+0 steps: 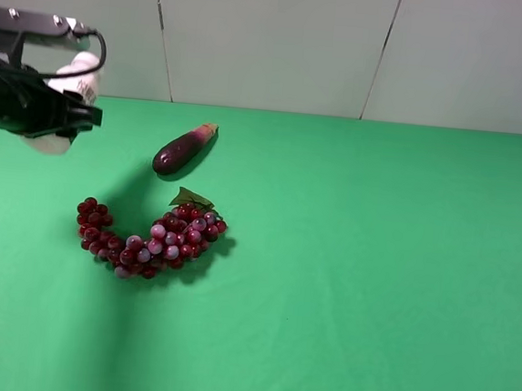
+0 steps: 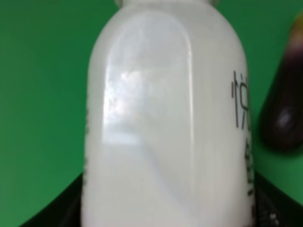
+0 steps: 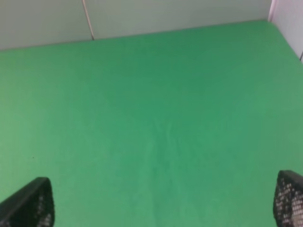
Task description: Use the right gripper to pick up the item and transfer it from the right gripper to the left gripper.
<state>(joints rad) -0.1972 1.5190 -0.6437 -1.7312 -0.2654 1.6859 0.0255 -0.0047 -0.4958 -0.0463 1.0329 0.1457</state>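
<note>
At the far left, high view: the left hand (image 1: 74, 117) hangs above the tabletop (image 1: 374, 260), clamped across the middle of the white bottle (image 1: 53, 143). White plastic shows on either side of the black fingers, and the bottle is clear of the surface.
Other things, high view: the eggplant (image 1: 185, 149) lies near that hand, to its right. The grape bunch (image 1: 152, 236) sits nearer the camera, apart from both. The right hand is out of this view.
Left wrist view: the bottle fills the picture, with printed characters at one edge. Dark fingers (image 2: 52, 215) show at both sides of its body, right against it. The eggplant is a dark blur beside it.
Right wrist view: the right hand (image 3: 158, 203) shows only two fingertips, wide apart with bare green between them — it carries nothing.
Step in hand: as I read it, the bottle is already in the left hand, and what is left is to set it down on the table.
How to do it well: use an even squeeze, since the smooth plastic may slip or dent. Hold the bottle level and move unhurriedly — the eggplant is close. Leave the right hand well away so it cannot knock the bottle.
</note>
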